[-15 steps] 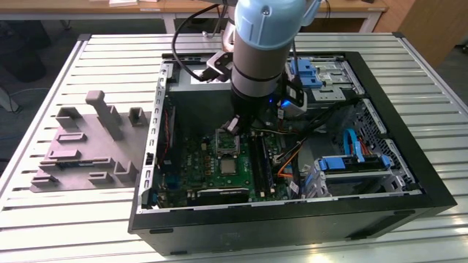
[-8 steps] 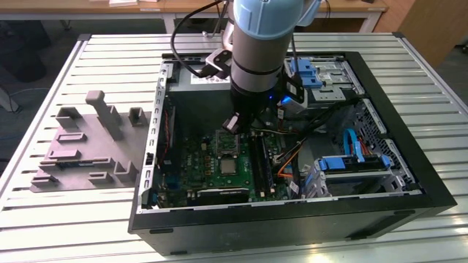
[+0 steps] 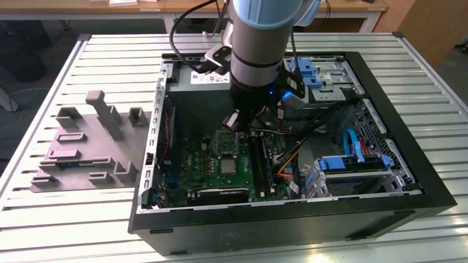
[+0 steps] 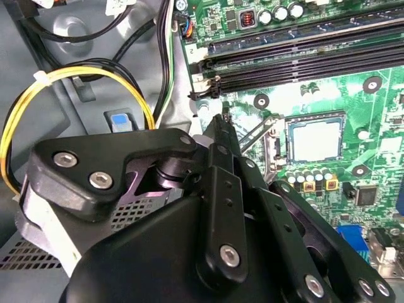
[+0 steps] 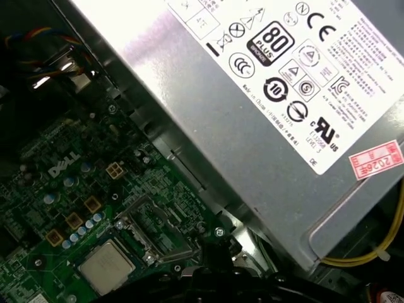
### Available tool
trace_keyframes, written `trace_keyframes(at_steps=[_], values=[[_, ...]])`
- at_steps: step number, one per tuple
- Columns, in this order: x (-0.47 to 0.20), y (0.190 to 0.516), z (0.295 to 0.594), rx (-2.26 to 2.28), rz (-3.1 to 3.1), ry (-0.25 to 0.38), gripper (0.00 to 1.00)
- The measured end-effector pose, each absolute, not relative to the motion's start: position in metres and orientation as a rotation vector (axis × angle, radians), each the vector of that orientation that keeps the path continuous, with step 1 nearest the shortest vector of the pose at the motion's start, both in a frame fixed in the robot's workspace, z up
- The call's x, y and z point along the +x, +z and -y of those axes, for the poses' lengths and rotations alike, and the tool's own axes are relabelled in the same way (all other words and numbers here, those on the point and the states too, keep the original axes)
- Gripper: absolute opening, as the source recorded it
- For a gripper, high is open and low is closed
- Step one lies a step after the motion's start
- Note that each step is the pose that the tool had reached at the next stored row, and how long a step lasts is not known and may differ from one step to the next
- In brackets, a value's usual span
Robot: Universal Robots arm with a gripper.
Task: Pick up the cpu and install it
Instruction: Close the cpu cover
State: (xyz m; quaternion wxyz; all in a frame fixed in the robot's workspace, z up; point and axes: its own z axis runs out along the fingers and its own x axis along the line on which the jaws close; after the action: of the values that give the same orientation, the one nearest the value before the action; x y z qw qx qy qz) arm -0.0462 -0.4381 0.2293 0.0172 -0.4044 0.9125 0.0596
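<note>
On slatted metal table: open computer case, grey tray.

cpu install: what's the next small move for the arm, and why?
Probably a short, straight lift of the end effector. The cpu already lies flat and square inside the socket, and the end effector is apart from it, off to one side above the motherboard.
</note>
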Motion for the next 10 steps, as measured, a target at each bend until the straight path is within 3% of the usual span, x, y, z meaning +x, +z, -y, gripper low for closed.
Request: trace_keyframes(at_steps=[10], values=[[-0.0476,0.2327,0.435,-1.311,-2.822,0.164,0.11]])
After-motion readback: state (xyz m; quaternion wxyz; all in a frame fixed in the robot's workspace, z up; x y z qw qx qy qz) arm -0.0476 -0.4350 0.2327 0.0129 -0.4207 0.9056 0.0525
